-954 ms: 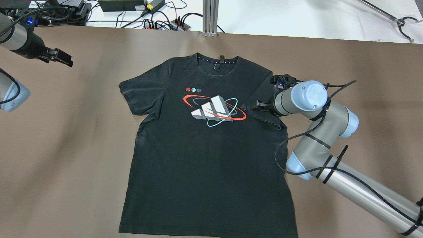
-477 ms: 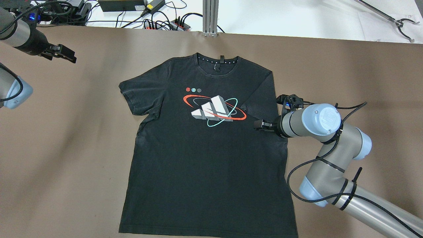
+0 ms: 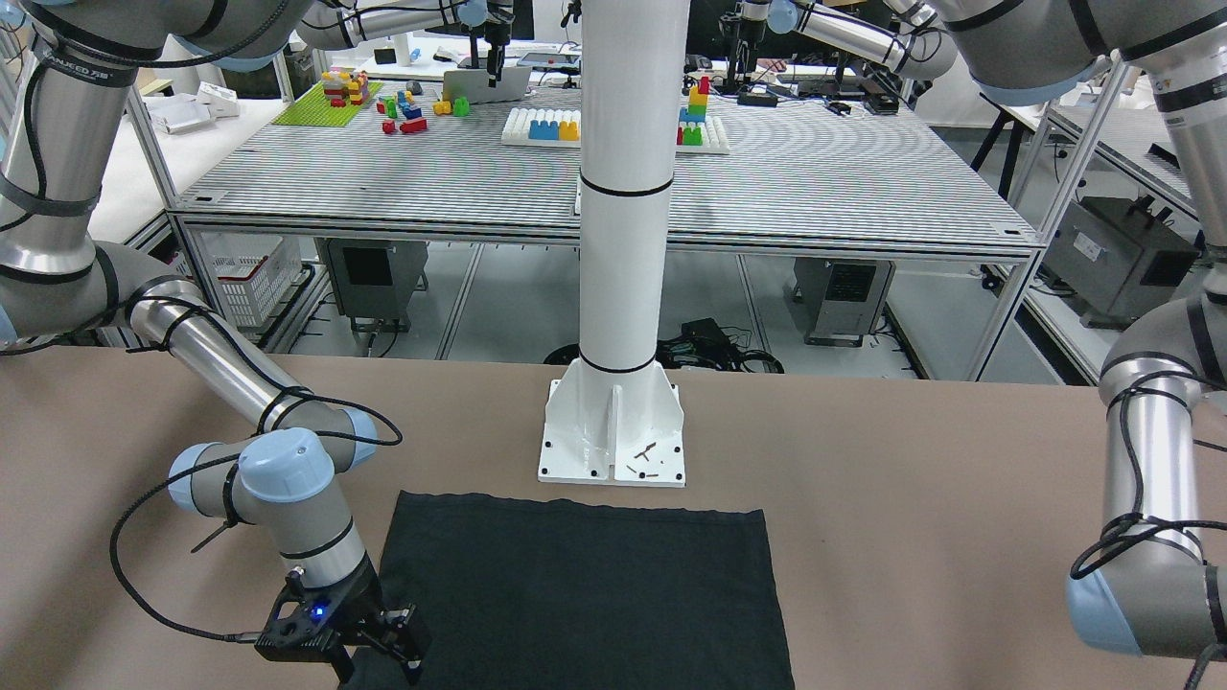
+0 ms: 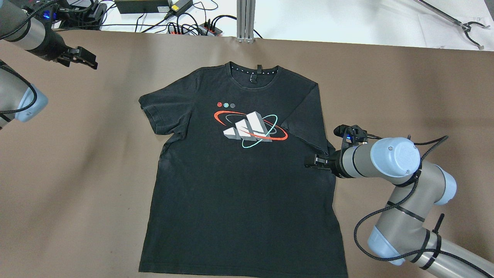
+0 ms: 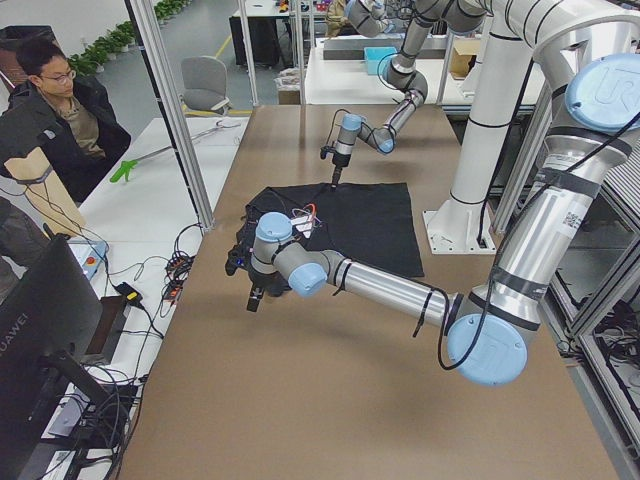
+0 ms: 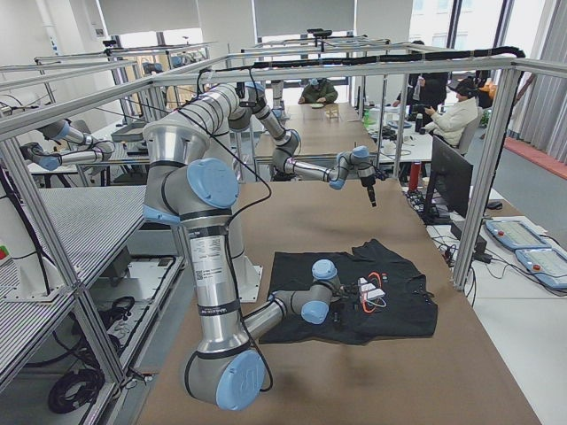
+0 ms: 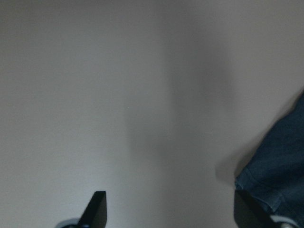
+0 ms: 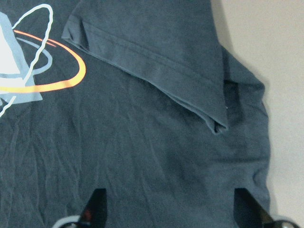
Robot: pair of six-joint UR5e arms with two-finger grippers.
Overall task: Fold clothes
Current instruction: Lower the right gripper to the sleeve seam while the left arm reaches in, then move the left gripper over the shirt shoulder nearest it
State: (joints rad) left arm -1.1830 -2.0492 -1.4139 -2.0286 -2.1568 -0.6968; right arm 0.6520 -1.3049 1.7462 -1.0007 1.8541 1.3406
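Above the clothes (image 8: 142,142), right fingers (image 8: 97,205) gape wide (holding nothing).

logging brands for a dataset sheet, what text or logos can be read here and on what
"HUAWEI": back of the monitor.
"UR": left arm's blue joint cap.
T-shirt: three-bar logo, no words; collar print too small to read.

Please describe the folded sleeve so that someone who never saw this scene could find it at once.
On the brown table lies a black T-shirt, print up. Look at its side nearest the right claw: the folded sleeve lies turned in over the chest, next to the print. The other sleeve sticks out flat on the table.
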